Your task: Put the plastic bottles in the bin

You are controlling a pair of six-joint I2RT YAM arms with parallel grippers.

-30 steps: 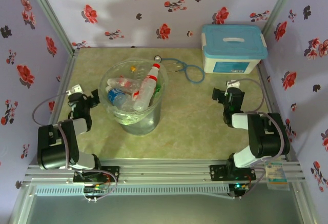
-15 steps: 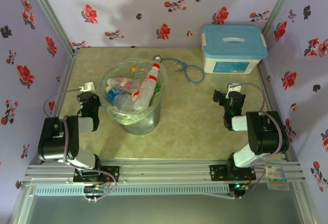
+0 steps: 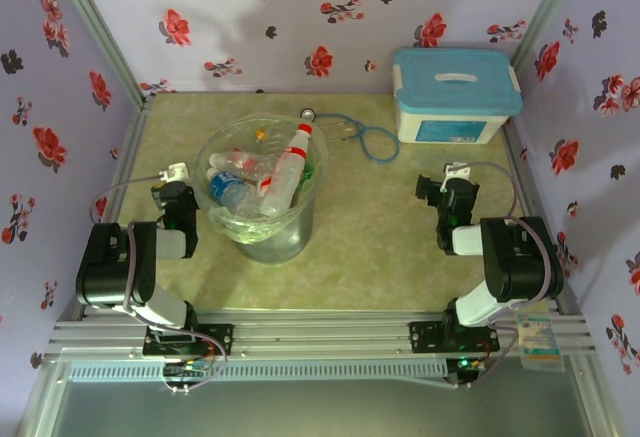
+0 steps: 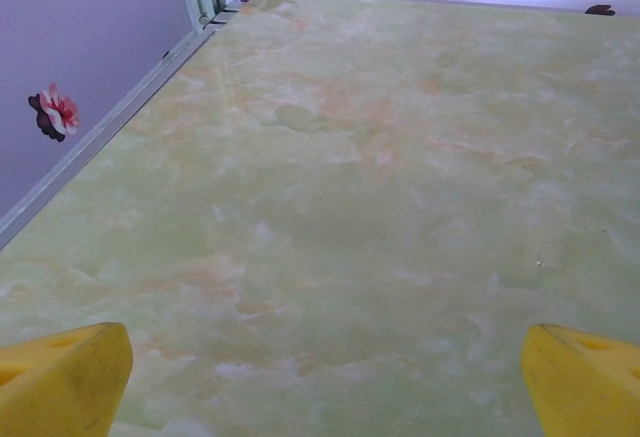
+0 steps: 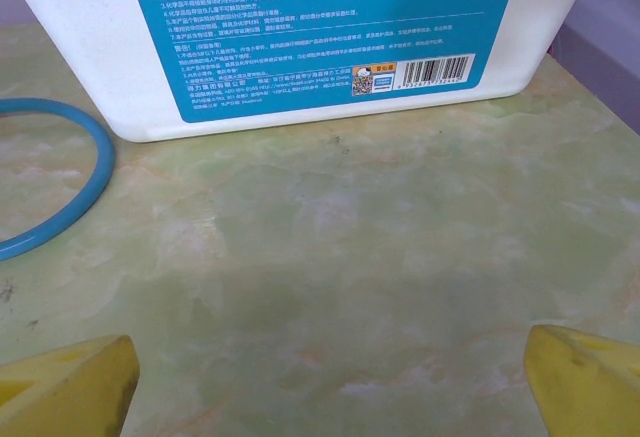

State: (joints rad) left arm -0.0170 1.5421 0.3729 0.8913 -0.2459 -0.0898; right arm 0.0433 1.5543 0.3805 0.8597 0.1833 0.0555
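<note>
We note the left gripper with its yellow fingers spread wide, nothing between them but bare table. The right gripper is likewise wide apart and empty; the white box stands close ahead of its fingers, and a loop of blue tube lies ahead and to their left. The bin stands upright just to the right of the left fingers and well to the left of the right fingers, touching neither. The plastic bottles we can make out lie heaped inside it, and a red-capped bottle leans with its cap above the rim. We judge the task done or very nearly so. Handling note, should any bottle need a further grasp: we expect them to be light, thin-walled and springy, so a hard squeeze would dent the body and could squirt it out of the pads. The round, smooth sides look slippery and prone to rolling. We would close across the labelled mid-body, or on the stiffer neck just under the cap. The bin itself looks light, with a loose bag lining, so a nudge from the nearby left fingers could tip it.
</note>
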